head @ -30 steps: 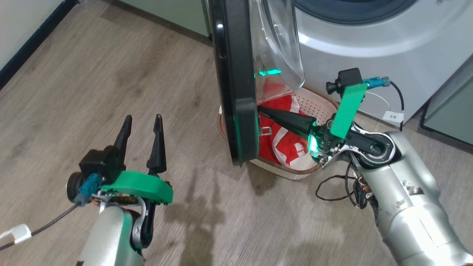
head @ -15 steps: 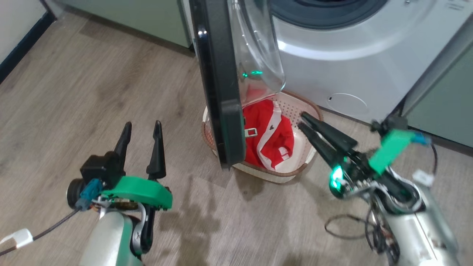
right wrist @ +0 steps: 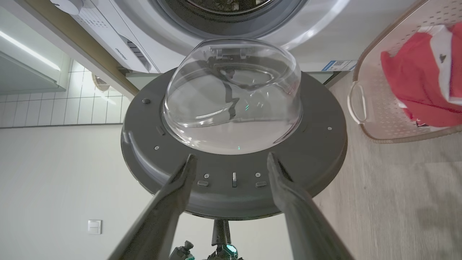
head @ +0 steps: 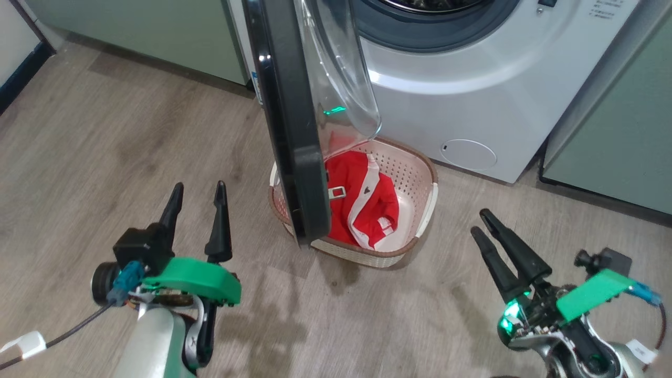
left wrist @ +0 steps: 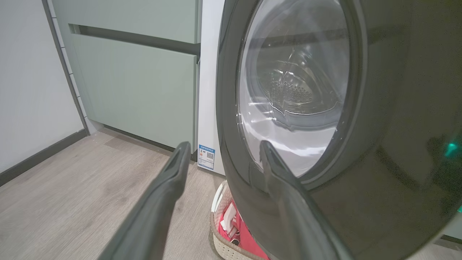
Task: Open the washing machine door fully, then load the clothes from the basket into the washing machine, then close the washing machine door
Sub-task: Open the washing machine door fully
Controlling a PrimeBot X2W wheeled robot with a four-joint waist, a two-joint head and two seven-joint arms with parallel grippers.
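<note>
Fingers, left gripper (head: 199,186): spread apart, nothing between them; over the floor (head: 105,136) left of the door, clear of it, tips aimed at its outer face.
Fingers, right gripper (head: 479,221): spread apart, nothing between them; over the floor right of the basket, apart from it, tips aimed at the door's inner face.

1. Washer (head: 472,105): white, front-loading, set between pale green cabinets (head: 131,31). Mouth uncovered, grey gasket (head: 436,31) showing around it.
2. Door (head: 286,121): round, black rim, swung out roughly square to the washer front. Seen edge-on from the head; its lower edge hangs over the basket's left side. Clear glass bowl (head: 336,63) bulges from the inner face.
3. Basket (head: 415,173): cream, perforated, brown rim. Stands on the floor just before the washer, partly under the door.
4. Clothes (head: 362,205): red with white stripes, bunched in the basket, toward its left half; only a strip at the right end of the base bare.
5. Flap (head: 469,154): round, low on the washer front, above the basket's right corner.
6. Sticker (left wrist: 206,157): blue, low on the washer's left edge.
7. Latch (head: 336,192): small metal hook on the door's inner face, near its lower edge.
</note>
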